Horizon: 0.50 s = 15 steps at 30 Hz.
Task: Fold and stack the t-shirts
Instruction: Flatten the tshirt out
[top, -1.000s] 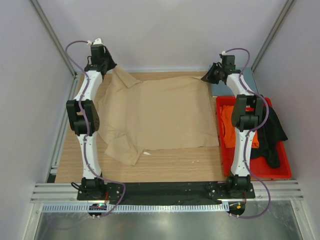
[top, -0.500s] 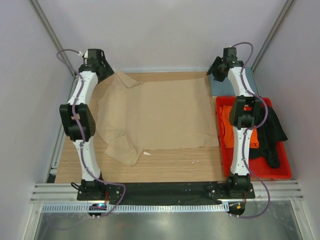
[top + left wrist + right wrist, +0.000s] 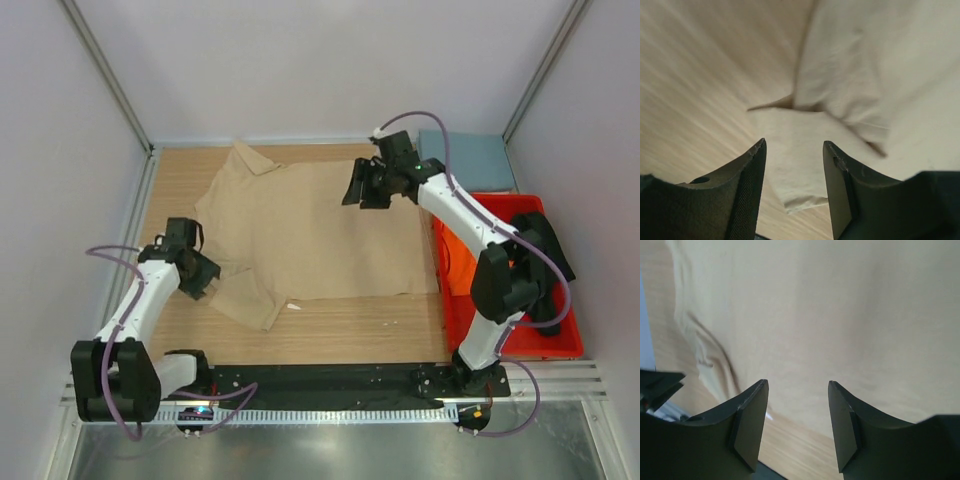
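on the table (image 3: 350, 332) the tan t-shirt (image 3: 320, 225) lies spread; left gripper (image 3: 794, 144) by its sleeve (image 3: 250, 300), right gripper (image 3: 798, 383) above it, both gaping empty

This is a robotics lab test cell. Plain pale panel walls (image 3: 330, 60) close in a wooden tabletop (image 3: 340, 335), framed by aluminium profile posts (image 3: 105, 80) running to the upper corners. Two white robot arms (image 3: 455, 205) stand bolted to a black base plate (image 3: 330, 378) at the lower edge, with a slotted cable duct (image 3: 330, 415) and sheet metal (image 3: 320, 455) below.
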Each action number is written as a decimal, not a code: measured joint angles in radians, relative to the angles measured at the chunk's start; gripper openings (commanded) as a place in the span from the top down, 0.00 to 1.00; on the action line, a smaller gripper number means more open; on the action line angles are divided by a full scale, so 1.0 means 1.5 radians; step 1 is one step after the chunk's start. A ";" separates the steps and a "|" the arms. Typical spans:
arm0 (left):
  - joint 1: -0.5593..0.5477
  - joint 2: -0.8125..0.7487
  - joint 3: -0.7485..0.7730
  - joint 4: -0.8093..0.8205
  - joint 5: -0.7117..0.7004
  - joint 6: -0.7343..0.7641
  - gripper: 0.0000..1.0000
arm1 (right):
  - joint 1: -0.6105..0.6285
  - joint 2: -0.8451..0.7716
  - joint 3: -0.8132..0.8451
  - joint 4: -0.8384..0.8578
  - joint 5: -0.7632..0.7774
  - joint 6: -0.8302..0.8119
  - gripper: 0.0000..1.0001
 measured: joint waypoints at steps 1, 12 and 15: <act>0.000 0.001 -0.027 -0.005 0.008 -0.018 0.49 | 0.021 -0.017 -0.023 0.002 -0.009 0.001 0.43; 0.000 0.062 -0.073 -0.019 0.045 -0.110 0.51 | 0.089 -0.125 -0.222 0.031 -0.027 0.016 0.43; 0.000 0.066 -0.085 -0.011 0.045 -0.122 0.52 | 0.087 -0.148 -0.222 0.033 -0.024 0.014 0.43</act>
